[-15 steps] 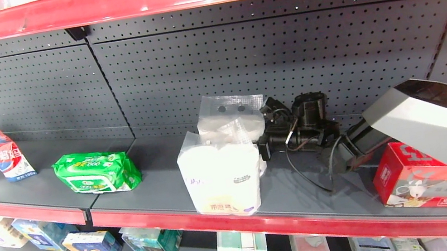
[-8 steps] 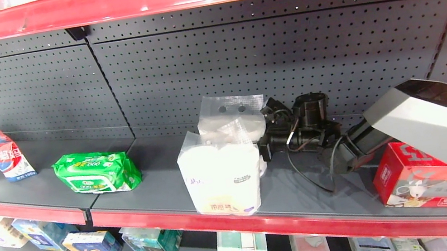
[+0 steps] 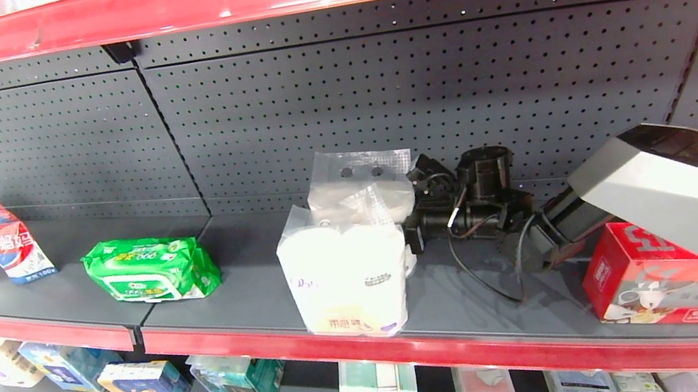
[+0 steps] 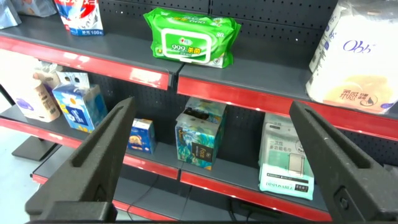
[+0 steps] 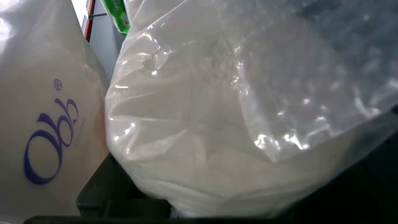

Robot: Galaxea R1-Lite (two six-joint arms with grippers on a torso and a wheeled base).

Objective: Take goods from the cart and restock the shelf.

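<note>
Restocking looks partway done: one toilet-roll pack [image 3: 342,280] stands at the front edge of the shelf [image 3: 243,290]. A second clear-wrapped pack [image 3: 359,183] sits just behind it, against the right gripper [image 3: 414,224], whose hold I cannot tell. Meanwhile the left gripper [image 4: 211,106] hangs spread and empty near the lower shelves [image 4: 205,177]. Letting go and fetching more goods probably remain.

So the shelf [image 3: 251,292] has two white roll packs [image 3: 342,276], one green wipes pack [image 3: 150,268] and one red box [image 3: 650,276]. One blue-and-red pack [image 3: 5,242] far left.
</note>
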